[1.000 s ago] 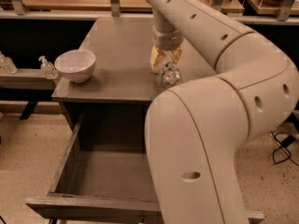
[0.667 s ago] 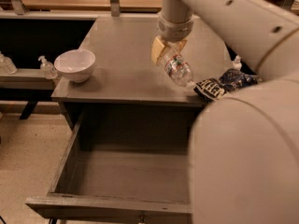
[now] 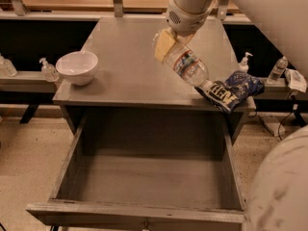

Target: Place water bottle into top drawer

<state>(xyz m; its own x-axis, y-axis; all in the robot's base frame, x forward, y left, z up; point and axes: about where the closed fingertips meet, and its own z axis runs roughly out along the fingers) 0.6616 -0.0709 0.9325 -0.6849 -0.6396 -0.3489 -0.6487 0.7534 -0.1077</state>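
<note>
My gripper [image 3: 168,44] is shut on the water bottle [image 3: 188,66], a clear crinkled plastic bottle with a white, green and red label. It holds the bottle tilted in the air, cap end pointing down and right, above the right front part of the grey tabletop [image 3: 130,76]. The top drawer [image 3: 144,177] is pulled open below the tabletop's front edge; its grey box is empty.
A white bowl [image 3: 77,67] sits at the tabletop's left edge. A dark blue chip bag [image 3: 231,91] lies at the right front corner, just under the bottle's cap. Small pump bottles stand on the side ledges at left [image 3: 48,70] and right [image 3: 245,61]. My arm fills the right edge.
The gripper has lifted the bottle off the tabletop and carried it forward, toward the drawer. The arm has swung clear of the middle, so the chip bag and drawer now show.
</note>
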